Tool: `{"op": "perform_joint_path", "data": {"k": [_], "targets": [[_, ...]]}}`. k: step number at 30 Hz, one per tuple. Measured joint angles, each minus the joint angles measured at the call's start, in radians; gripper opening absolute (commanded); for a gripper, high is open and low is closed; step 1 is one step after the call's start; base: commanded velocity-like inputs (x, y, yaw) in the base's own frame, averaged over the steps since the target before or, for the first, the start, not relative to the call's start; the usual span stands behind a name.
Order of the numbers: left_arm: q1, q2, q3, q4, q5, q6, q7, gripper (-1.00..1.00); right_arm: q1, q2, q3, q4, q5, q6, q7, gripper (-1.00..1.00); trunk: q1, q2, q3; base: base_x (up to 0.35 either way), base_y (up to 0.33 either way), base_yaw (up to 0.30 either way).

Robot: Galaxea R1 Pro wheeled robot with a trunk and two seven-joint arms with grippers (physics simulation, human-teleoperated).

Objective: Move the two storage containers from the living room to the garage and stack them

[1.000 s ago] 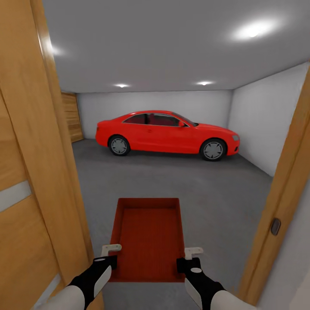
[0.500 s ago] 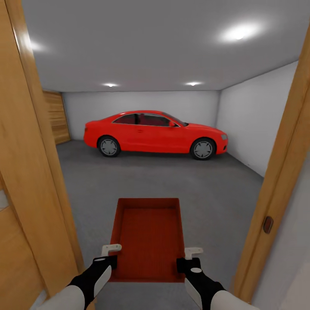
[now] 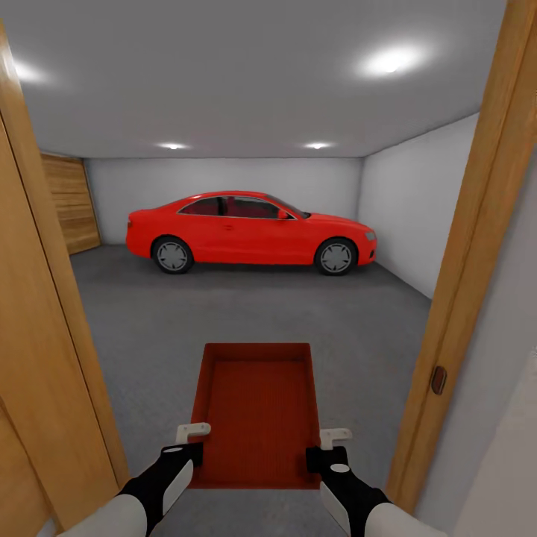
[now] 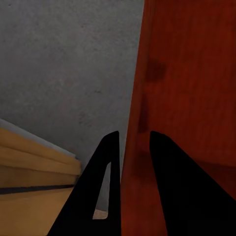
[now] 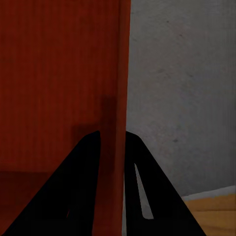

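Note:
I carry one red-orange storage container (image 3: 257, 406) level in front of me, open top up and empty. My left gripper (image 3: 195, 441) is shut on its left wall (image 4: 135, 123), one finger (image 4: 105, 182) outside and one inside. My right gripper (image 3: 322, 444) is shut on its right wall (image 5: 115, 123) in the same way. Below the container lies the garage's dark grey concrete floor (image 3: 224, 306). The second container is out of view.
I stand in a doorway: a light wooden door (image 3: 37, 358) close on my left, the wooden frame (image 3: 466, 246) with a latch plate (image 3: 438, 380) on my right. A red car (image 3: 250, 233) is parked across the far end, and a wooden panel (image 3: 71, 201) is at far left.
The whole view has shifted: the door, the frame and the car all sit further left than before, so the camera has moved. Both grippers keep the same hold on the container.

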Motion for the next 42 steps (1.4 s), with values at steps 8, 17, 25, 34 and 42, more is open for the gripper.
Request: {"op": "perform_joint_path", "data": {"k": [8, 17, 25, 34, 42], "targets": [[0.0, -0.002, 0.004, 0.0, -0.004, 0.002, 0.001, -1.0, 0.0, -0.002, 0.002, -0.001, -0.001, 0.002, 0.001, -1.0, 0.0, 0.0, 0.0, 0.0, 0.0, -0.002], [0.0, -0.001, 0.005, 0.0, -0.004, 0.006, 0.0, -1.0, 0.0, -0.001, 0.001, -0.001, -0.001, 0.006, 0.001, -1.0, 0.0, 0.0, 0.0, 0.0, 0.0, 0.0], [0.0, -0.001, 0.002, 0.001, -0.002, 0.0, 0.0, -1.0, 0.0, -0.001, 0.001, 0.0, 0.0, 0.001, 0.001, -1.0, 0.0, 0.0, 0.0, 0.0, 0.0, 0.0], [0.0, -0.001, 0.002, 0.001, -0.001, -0.001, 0.0, -1.0, 0.0, -0.001, 0.001, 0.0, 0.0, 0.0, 0.001, -1.0, -0.001, 0.0, 0.0, 0.187, 0.0, 0.0], [0.0, -0.002, 0.003, 0.001, -0.002, -0.001, 0.0, -1.0, 0.0, -0.002, 0.003, -0.001, -0.001, 0.001, 0.001, -1.0, -0.001, 0.0, 0.0, 0.314, 0.0, 0.0]]}}
